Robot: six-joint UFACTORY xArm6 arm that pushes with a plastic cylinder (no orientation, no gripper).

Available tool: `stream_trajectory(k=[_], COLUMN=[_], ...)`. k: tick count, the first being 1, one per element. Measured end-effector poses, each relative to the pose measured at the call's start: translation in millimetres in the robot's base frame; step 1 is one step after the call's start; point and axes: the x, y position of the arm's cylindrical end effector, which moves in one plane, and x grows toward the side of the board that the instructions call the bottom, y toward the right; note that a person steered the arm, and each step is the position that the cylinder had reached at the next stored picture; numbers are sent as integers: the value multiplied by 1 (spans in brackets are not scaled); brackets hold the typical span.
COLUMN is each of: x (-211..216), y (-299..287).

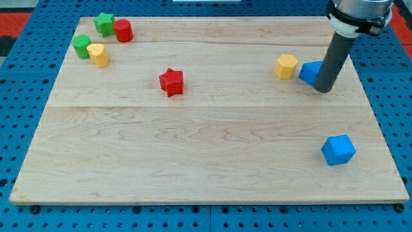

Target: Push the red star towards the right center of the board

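Note:
The red star (171,82) lies on the wooden board (206,148), left of centre and in the upper half. My tip (324,89) rests on the board at the view's right, touching the right side of a blue block (310,72) that the rod partly hides. A yellow hexagon block (286,66) sits just left of that blue block. The tip is far to the right of the red star, with bare board between them.
A blue cube (338,149) lies at the lower right. At the upper left stand a green star (103,24), a red cylinder (123,30), a green block (81,46) and a yellow block (98,55). A blue pegboard (19,129) surrounds the board.

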Motion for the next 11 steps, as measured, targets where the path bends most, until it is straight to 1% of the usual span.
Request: stream_trajectory(k=[1,2,3,4,5,6,7,8,9,11], x=[-12,23,57,57,38,16,-3,-25,-37,-25], y=[0,-31,-134,-269,-349,-337,-287,-303,-282,-197])
